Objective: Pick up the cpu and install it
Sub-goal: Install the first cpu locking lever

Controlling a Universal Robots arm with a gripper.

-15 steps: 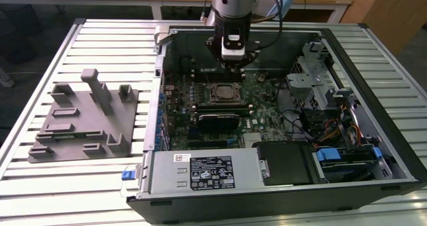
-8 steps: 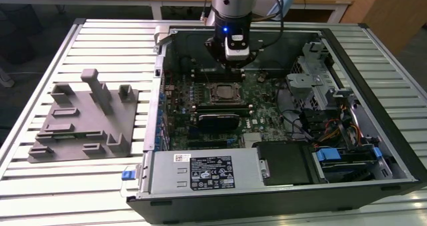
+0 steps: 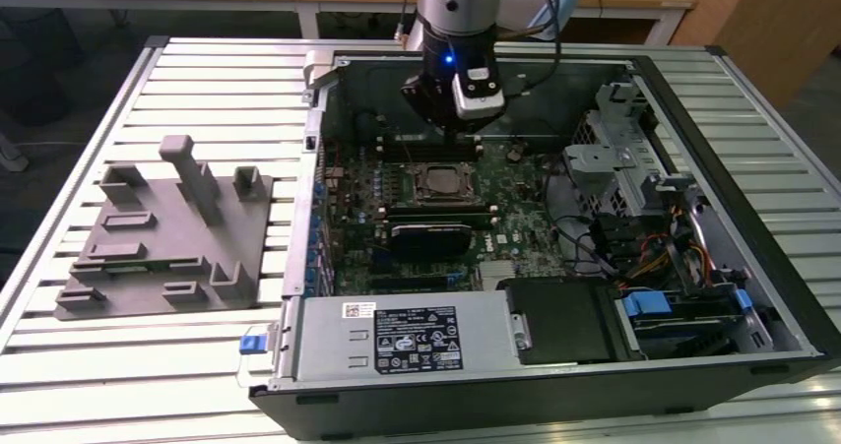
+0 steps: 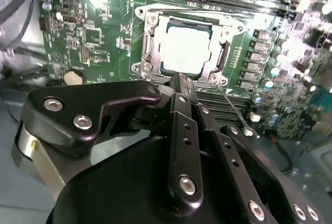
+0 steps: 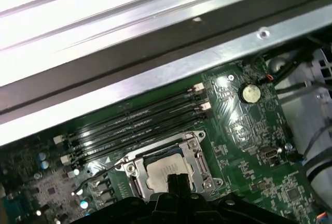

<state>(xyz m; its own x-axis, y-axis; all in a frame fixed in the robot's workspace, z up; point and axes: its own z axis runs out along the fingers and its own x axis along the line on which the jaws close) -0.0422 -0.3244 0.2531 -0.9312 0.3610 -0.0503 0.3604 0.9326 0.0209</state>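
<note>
My tool (image 4: 179, 81) looks closed and empty just above the cpu (image 4: 185, 52) sitting in its socket (image 4: 148, 42), so any downward bump could maybe bend pins.

cpu (image 4: 185, 52) | small flat square chip, silvery metal top, bright glare on it | lies flat, level, seated inside the socket frame (image 4: 148, 45) on the motherboard | frame surrounds it on all sides | in first wrist view cpu (image 5: 163, 171) sits just beside the memory slots (image 5: 135, 125), near edge partly hidden
</note>
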